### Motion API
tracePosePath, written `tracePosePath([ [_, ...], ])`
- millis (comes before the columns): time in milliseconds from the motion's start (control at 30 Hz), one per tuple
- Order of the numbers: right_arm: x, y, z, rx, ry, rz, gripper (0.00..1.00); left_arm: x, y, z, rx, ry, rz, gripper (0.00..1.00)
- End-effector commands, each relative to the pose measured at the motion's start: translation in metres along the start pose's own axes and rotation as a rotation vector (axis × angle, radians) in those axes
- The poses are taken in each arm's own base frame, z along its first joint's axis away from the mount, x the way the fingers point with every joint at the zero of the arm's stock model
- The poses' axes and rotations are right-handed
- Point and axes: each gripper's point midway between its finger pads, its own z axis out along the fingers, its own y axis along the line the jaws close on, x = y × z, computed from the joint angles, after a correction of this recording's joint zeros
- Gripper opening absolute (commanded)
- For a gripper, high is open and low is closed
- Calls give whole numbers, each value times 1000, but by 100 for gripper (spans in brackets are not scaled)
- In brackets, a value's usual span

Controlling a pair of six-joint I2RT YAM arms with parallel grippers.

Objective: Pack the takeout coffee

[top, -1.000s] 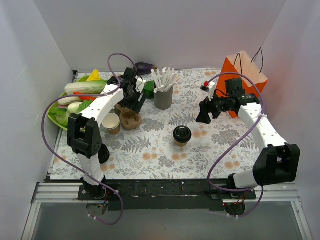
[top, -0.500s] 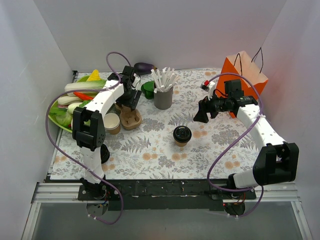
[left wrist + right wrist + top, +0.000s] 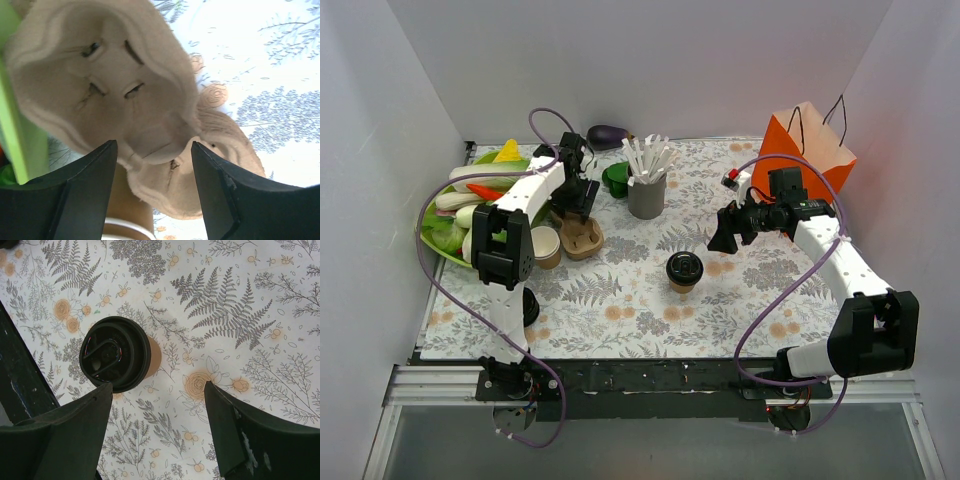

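Right hand is spread wide open with nothing in it, hovering just up and to the right of the takeout coffee. The coffee sits upright on the table, black lid on, nothing touching it. The orange paper bag stands upright well off to the coffee's back right. Left hand is way over to the coffee's back left, fingers also apart and empty, hanging right above the brown pulp carrier tray. The grey cup of white sticks is behind the coffee
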Motion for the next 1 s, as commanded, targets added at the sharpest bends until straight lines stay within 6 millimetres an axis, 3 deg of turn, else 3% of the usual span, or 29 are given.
tracePosePath([
  [0, -7, 1, -2, 8, -22, -19, 82, -6, -20, -5, 104, -16, 7, 60],
  [200, -3, 1, -1, 9, -16, -13, 82, -10, -20, -10, 112, -32, 24, 54],
  [567, 0, 2, -1, 10, -13, -10, 83, -15, -17, -41, 91, -93, 64, 45],
  [700, 1, 2, -1, 11, -13, -8, 83, -17, -17, -57, 93, -124, 94, 36],
  [833, 2, 2, -1, 10, -13, -4, 83, -10, -26, -62, 125, -100, 136, 29],
  [967, 2, 2, -2, 14, -14, -3, 83, -2, -38, -71, 167, -89, 186, 28],
])
